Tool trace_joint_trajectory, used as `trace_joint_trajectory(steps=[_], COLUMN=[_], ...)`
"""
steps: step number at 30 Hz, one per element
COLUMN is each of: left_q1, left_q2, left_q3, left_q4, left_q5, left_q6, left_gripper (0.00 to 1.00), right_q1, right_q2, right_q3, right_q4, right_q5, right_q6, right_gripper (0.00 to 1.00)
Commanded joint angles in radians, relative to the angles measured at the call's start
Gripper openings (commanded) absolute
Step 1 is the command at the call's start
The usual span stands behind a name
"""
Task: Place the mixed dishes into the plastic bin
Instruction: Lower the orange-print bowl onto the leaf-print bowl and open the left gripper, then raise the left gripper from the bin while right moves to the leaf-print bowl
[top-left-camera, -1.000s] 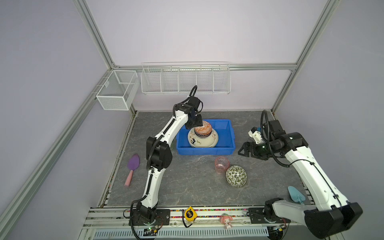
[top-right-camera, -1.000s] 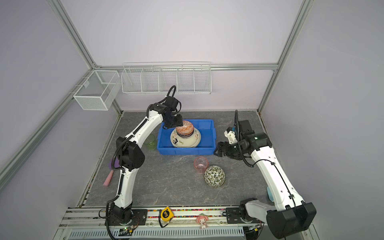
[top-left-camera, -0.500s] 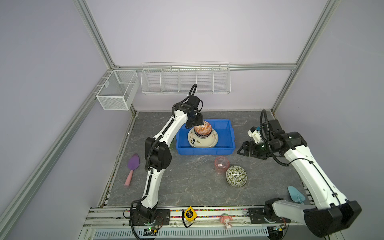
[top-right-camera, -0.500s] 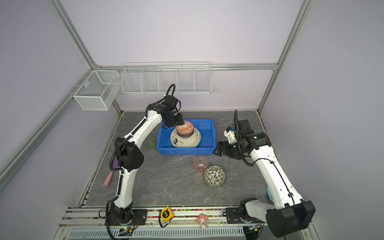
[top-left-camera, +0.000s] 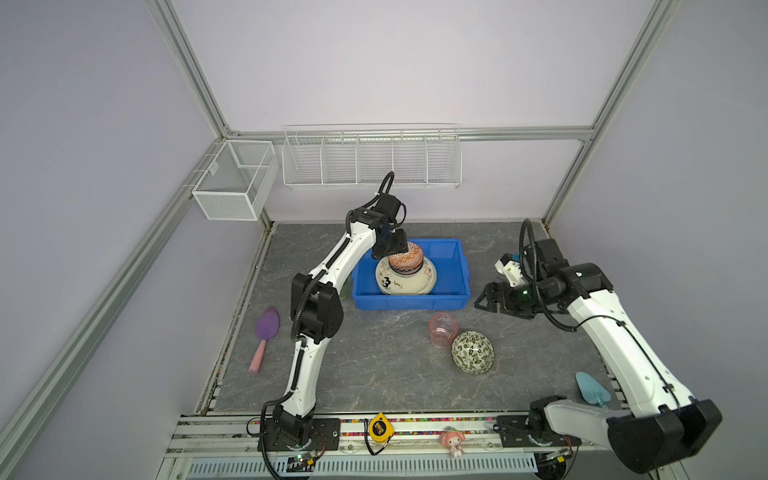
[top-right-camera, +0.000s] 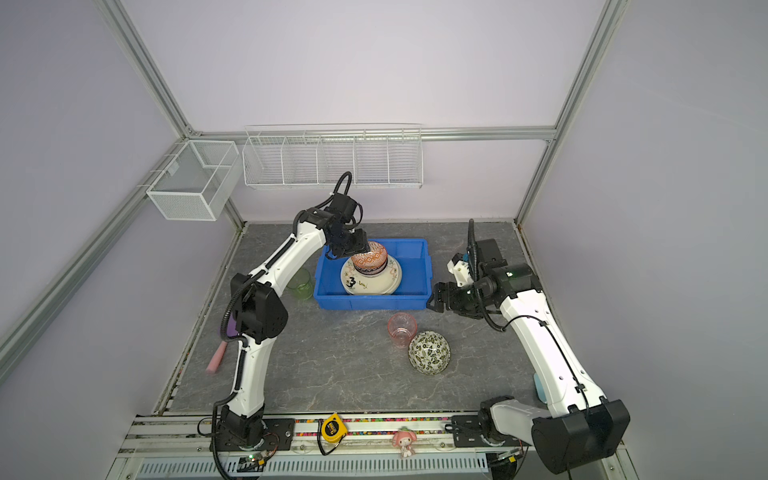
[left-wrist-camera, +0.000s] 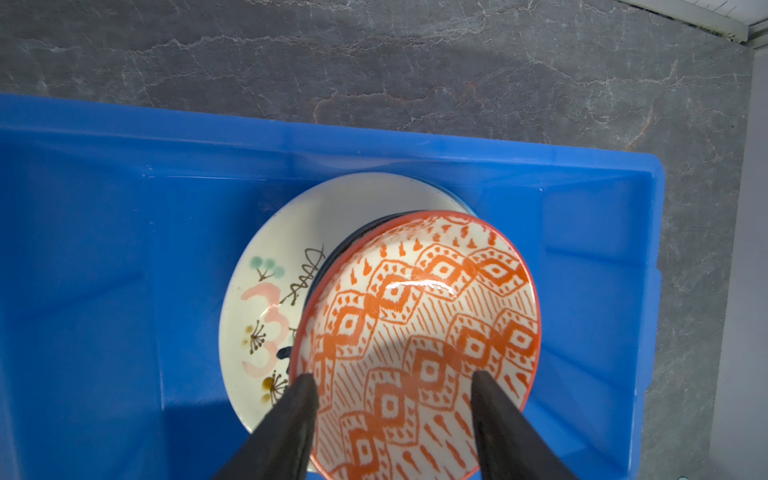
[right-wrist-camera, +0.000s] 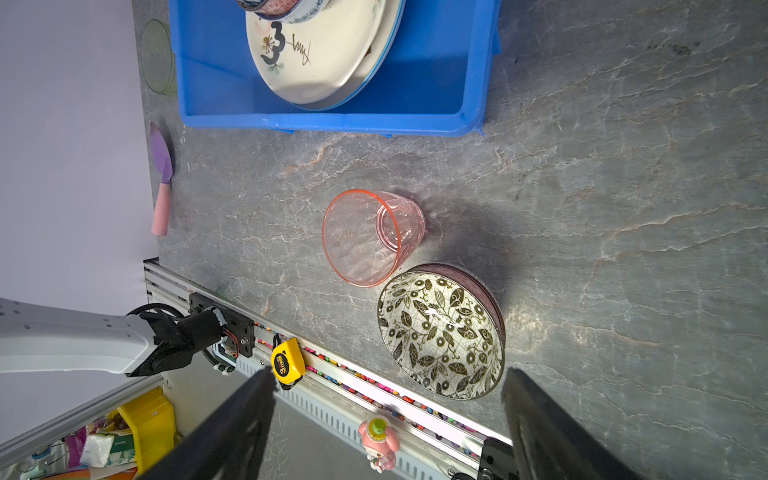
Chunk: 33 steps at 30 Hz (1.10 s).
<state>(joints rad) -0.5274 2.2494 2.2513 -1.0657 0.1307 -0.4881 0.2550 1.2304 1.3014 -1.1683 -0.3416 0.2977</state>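
The blue plastic bin (top-left-camera: 411, 302) (top-right-camera: 374, 302) (left-wrist-camera: 83, 249) holds a cream plate marked "3" (top-left-camera: 399, 284) (left-wrist-camera: 257, 299). On the plate sits a dark-rimmed bowl, and an orange-patterned bowl (top-left-camera: 406, 258) (top-right-camera: 370, 259) (left-wrist-camera: 419, 316) rests on that. My left gripper (top-left-camera: 391, 248) (left-wrist-camera: 395, 395) hovers open over the orange bowl, one finger outside its rim and one inside. The right gripper (top-left-camera: 486, 299) (right-wrist-camera: 388, 399) hangs open beside the bin's right end. A pink cup (top-left-camera: 443, 328) (right-wrist-camera: 370, 237) and a leaf-print bowl (top-left-camera: 473, 352) (right-wrist-camera: 440, 332) stand on the table in front of the bin. A green cup (top-right-camera: 301, 284) stands left of the bin.
A purple spatula (top-left-camera: 266, 332) lies at the left edge and a light-blue spatula (top-left-camera: 592, 388) at the right, behind my right arm. A yellow tape measure (top-left-camera: 379, 428) and a small figurine (top-left-camera: 451, 441) sit on the front rail. White wire baskets (top-left-camera: 370, 158) hang on the walls.
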Motion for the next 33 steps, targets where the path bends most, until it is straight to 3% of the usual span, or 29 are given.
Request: trace_joint_trajectory(steps=[1, 15, 20, 29, 33], left_q1=[0.004, 0.004, -0.001, -0.017, -0.032], left_q2=[-0.004, -0.119, -0.203, -0.425, -0.538], left_q3=[-0.010, -0.013, -0.060, -0.348, -0.499], left_q4=[0.004, -0.002, 0.014, 0.110, 0.175], left_q5=[0.010, 0.006, -0.008, -0.028, -0.033], left_q6=[-0.007, -0.006, -0.006, -0.030, -0.057], left_gripper=[0.60, 0.61, 0.64, 0.89, 0.99], right_q1=[-0.007, -0.007, -0.006, 0.015, 0.075], right_q2=[-0.002, -0.003, 0.004, -0.021, -0.029], right_q3=[-0.016, -0.037, -0.066, -0.149, -0.218], right_q4=[0.000, -0.006, -0.033, -0.068, -0.054], right_q5=[-0.009, 0.014, 0.090, 0.229, 0.269], right_q6=[-0.020, -0.009, 0.019, 0.051, 0.070], right_gripper=[0.88, 0.88, 0.88, 0.88, 0.92])
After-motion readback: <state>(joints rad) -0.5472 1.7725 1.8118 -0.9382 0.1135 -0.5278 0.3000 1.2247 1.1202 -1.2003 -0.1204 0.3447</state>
